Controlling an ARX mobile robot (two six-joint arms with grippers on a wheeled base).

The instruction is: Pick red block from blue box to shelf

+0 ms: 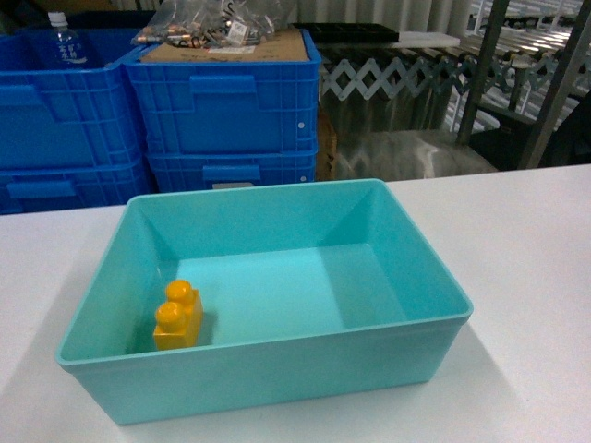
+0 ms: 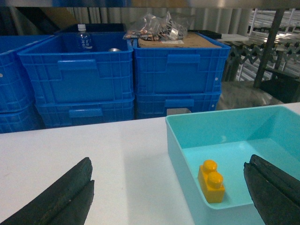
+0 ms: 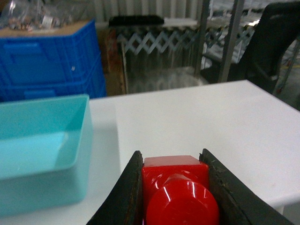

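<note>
The right gripper (image 3: 176, 187) is pinching the red block (image 3: 178, 190) beside the blue box (image 3: 42, 140). The left gripper (image 2: 168, 197) is hanging spread wide, 1 yellow brick (image 2: 212, 182) sitting inside.

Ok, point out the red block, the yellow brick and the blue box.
red block (image 3: 180, 197): right wrist view, round stud.
yellow brick (image 1: 178, 317): head view, side under its studs.
blue box (image 1: 277, 371): head view, near outer wall.

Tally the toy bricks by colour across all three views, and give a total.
Red: 1, the red block, clamped between the right gripper fingers, outside the blue box.
Yellow: 1, the yellow brick, standing on the floor of the blue box.
Total: 2
</note>
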